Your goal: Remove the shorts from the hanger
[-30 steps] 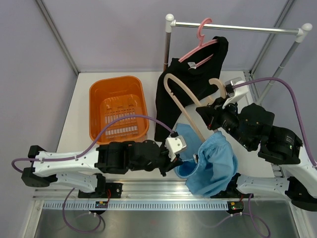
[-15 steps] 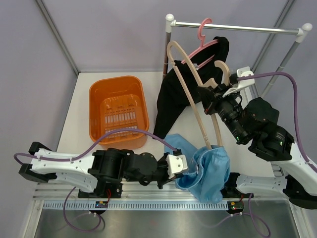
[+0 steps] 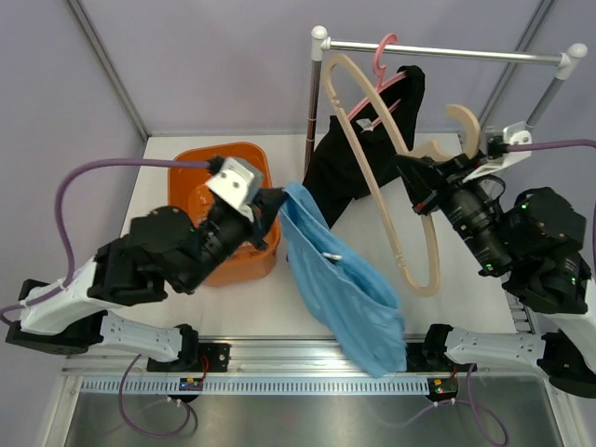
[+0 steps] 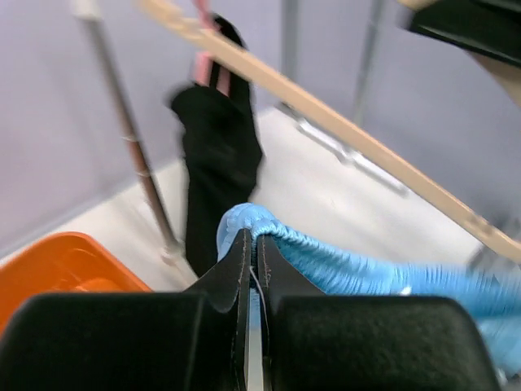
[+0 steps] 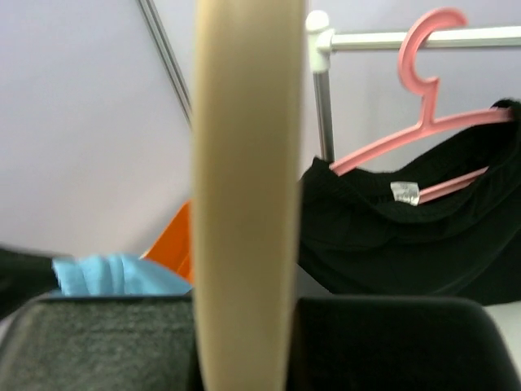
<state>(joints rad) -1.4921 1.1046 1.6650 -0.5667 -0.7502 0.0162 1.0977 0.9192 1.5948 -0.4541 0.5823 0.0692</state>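
Shorts (image 4: 342, 265) run blurred out of frame past my left pincer (image 4: 251, 244), clamped on their gathered blue waistband; my right pincer (image 3: 424, 182) grips the hanger (image 5: 244, 163).

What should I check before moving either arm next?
1. Left gripper shut on the shorts at the waistband: ok.
2. Right gripper shut on the wooden hanger: ok.
3. Shorts apart from the wooden hanger: ok in the top view.
4. Shorts' lower end off the front rail: cannot tell.
5. Black garment hanging on the pink hanger, apart from both grippers: ok.
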